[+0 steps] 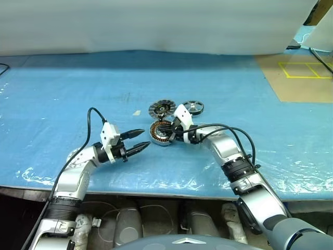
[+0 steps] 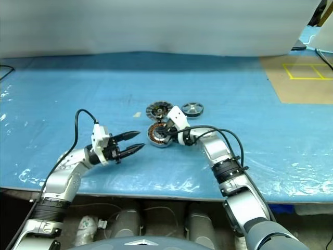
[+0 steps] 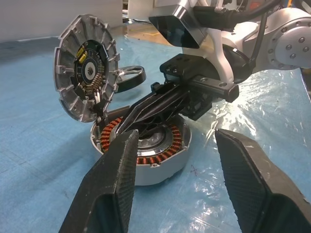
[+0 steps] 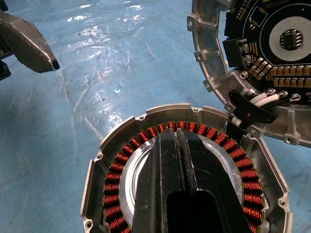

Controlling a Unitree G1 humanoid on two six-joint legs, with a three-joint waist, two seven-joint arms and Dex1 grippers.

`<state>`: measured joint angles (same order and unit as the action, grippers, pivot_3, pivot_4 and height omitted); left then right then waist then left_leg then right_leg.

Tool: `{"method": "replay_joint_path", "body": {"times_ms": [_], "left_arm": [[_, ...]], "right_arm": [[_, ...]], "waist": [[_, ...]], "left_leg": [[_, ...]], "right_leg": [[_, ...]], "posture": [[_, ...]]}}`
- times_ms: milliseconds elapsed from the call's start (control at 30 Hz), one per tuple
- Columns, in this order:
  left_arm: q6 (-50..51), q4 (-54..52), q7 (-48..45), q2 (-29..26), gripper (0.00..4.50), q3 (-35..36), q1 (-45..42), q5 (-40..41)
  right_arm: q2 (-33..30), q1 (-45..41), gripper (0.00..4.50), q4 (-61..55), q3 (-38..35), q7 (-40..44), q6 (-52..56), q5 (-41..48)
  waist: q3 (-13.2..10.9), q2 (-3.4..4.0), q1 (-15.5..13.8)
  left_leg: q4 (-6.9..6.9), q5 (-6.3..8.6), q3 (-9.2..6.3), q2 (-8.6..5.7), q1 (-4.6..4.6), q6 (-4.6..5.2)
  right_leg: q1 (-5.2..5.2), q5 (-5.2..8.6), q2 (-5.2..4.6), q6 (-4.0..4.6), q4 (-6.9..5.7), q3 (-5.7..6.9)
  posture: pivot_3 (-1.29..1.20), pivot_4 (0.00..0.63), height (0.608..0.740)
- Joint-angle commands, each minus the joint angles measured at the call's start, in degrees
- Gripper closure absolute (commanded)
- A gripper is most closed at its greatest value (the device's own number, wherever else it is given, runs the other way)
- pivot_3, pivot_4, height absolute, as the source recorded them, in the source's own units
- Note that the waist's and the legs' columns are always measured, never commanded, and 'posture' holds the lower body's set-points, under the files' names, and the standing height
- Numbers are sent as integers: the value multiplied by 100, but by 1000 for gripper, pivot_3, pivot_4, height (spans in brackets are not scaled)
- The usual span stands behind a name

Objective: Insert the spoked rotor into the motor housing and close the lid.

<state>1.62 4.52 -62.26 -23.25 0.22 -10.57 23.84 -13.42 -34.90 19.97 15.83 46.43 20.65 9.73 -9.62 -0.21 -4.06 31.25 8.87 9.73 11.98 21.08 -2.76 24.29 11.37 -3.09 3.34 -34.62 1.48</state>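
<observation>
With its fingers pressed together, the right pincer is laid across the copper-wound, silver-rimmed motor housing, probably steadying it; the left pincer is held spread nearby, empty.

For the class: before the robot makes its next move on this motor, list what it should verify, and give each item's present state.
1. Motor housing lies flat, windings up: ok.
2. Housing's centre free: not ok; the right gripper, jaws shut, sits over it.
3. Ribbed disc clear of the opening: ok; it stands tilted at the rim, wired to the housing.
4. Small round part reachable: ok; it lies apart, behind the housing.
5. Left gripper free: ok; jaws open, empty.
6. Right jaws touching the hub: cannot tell.
</observation>
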Motion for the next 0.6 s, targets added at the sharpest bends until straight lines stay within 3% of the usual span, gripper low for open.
{"method": "replay_joint_path", "body": {"times_ms": [33,300,433,600], "left_arm": [[-63,-57,-29,21,1845,-34,-73,37],[-176,103,-88,54,1845,-136,-130,-43],[-182,121,-74,57,1845,-151,-149,-40],[-209,194,-72,52,1845,-149,-202,-45]], "right_arm": [[102,41,4475,-142,-562,-49,615,517],[241,118,4475,-300,-1075,-138,1395,1025],[155,168,4475,-307,-784,-224,906,584],[440,56,4475,-983,-1309,-127,1100,1349]], "waist": [[0,0,-4],[0,0,2],[0,0,3],[0,0,4]], "left_leg": [[0,0,0,0,0,0],[-3,-1,1,2,3,1],[-5,-1,4,3,3,1],[-4,-1,4,2,4,1]], "right_leg": [[0,0,0,1,-1,0],[4,-1,2,20,0,1],[7,0,2,21,0,1],[10,5,1,11,0,0]], "posture": [[0,150,740],[0,150,740],[0,150,740],[0,150,740]]}}
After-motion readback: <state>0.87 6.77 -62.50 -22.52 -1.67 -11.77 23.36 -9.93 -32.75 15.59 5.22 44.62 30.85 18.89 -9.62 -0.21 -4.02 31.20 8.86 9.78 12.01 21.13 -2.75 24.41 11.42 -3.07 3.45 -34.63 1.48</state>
